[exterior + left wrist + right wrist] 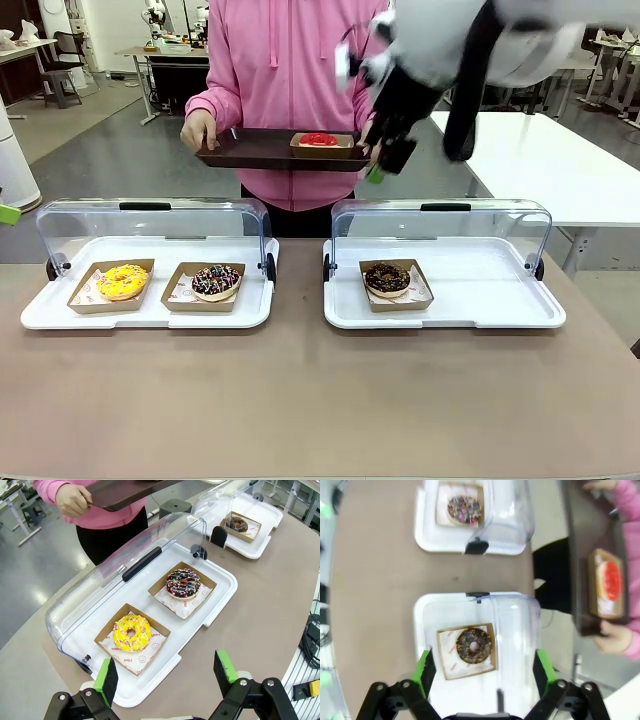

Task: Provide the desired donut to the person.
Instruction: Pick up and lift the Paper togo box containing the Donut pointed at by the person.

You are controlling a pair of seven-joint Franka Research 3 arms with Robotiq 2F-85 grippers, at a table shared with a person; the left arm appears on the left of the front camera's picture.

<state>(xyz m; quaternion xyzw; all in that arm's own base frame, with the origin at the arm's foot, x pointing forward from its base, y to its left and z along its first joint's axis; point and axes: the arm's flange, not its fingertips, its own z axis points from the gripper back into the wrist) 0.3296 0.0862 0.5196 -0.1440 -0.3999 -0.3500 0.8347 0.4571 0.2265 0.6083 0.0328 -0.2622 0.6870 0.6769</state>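
- My right claw (387,165) hangs released, jaws wide with nothing between them. It is just beside the right end of the dark tray (250,150), which the person (280,60) holds out beyond the far edge of the desk (300,400). The red donut (318,140) sits on that dark tray, so I judge the handover all but made.
- The main danger is my retreat. The tray is carried in the air with nothing bracing it. A sideways swing of my wrist could catch its rim, tip it, and send the red donut sliding off.
- In my right wrist view a person's hand (615,637) grips the tray's edge at one end. I could bump those fingers if I move before I am clear of them.
- Below me the clear lid (440,225) of the right white tray (500,300) stands raised. If I drop straight down I may clip it and slam it onto the chocolate donut (387,279).
- My left claw (165,670) is also released and empty. It hovers off to the left of the left white tray (220,590), which holds the yellow donut (131,632) and the sprinkled donut (183,582). A stray swing into it would dent a donut or shove the tray across the desk.
- I cannot tell whether the red donut is the one that was wanted. If it is not, pulling away now leaves the task wrongly finished.
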